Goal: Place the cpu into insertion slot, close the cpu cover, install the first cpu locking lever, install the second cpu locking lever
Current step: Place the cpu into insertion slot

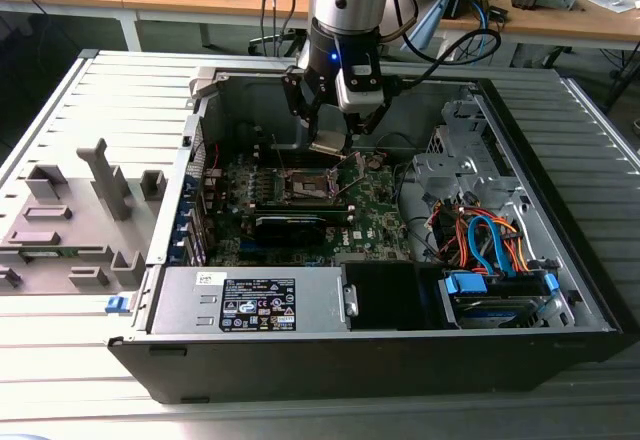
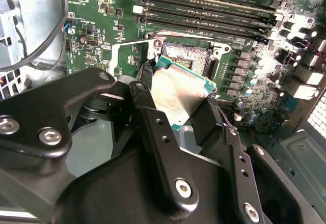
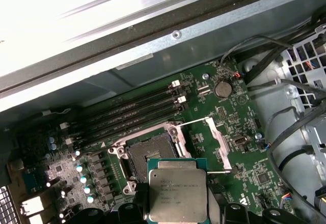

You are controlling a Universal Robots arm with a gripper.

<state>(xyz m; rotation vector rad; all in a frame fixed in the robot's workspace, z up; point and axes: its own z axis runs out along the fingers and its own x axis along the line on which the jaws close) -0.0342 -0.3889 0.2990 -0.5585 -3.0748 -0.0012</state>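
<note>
One cpu (image 3: pixel 177 191) here, pinched by its edges between the gripper's (image 2: pixel 178 102) two fingers, which are closed down to chip width. It hangs a bit tilted just above the single insertion slot (image 3: pixel 153 155), not seated. The cpu cover (image 3: pixel 218 140) sits swung open beside the socket, leaving the top clear. Four memory slots (image 3: pixel 127 119) run along one socket edge.

Faint print on cpu (image 3: pixel 177 191), white label (image 1: pixel 257 312) on power supply (image 1: pixel 185 305), neither legible

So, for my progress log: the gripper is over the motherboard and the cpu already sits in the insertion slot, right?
No. The gripper is over the motherboard, but it holds the cpu above the insertion slot, which lies bare in the first wrist view.
</note>
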